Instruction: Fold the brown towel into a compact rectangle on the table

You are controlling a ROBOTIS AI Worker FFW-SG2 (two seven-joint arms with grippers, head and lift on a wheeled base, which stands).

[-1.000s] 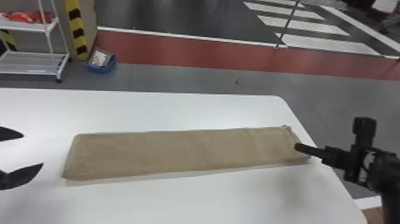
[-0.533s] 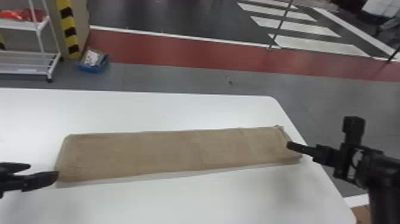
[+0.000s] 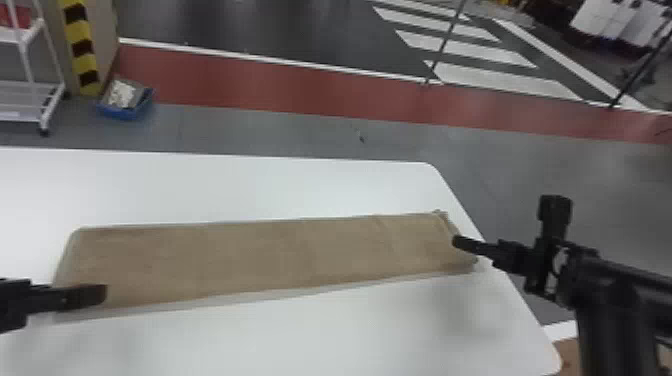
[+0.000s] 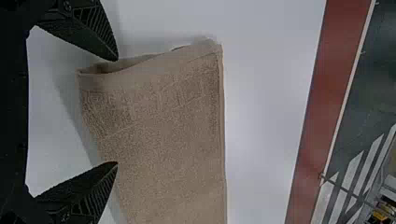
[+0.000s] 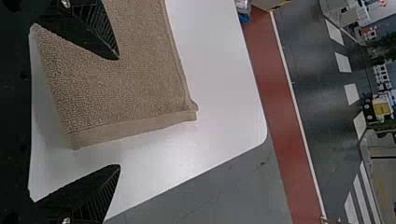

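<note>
Lying long and flat on the table (image 3: 300,185), the towel (image 3: 260,260) has the left gripper (image 3: 100,295) by its left end, 2 fingers wide apart; the right gripper (image 3: 458,242) has 2 fingers wide apart too, 1 above the towel, 1 past its right end; I can't tell if they touch it.

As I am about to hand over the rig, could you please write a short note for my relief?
Black left gripper: fingers open, at the left end of the brown cloth towel.
Black right gripper: fingers open, at its right end.
Towel: a long strip, running left to right on the white table.
Done: folded into that strip.
To do: shorten it into a compact rectangle, probably by folding the ends in.
</note>
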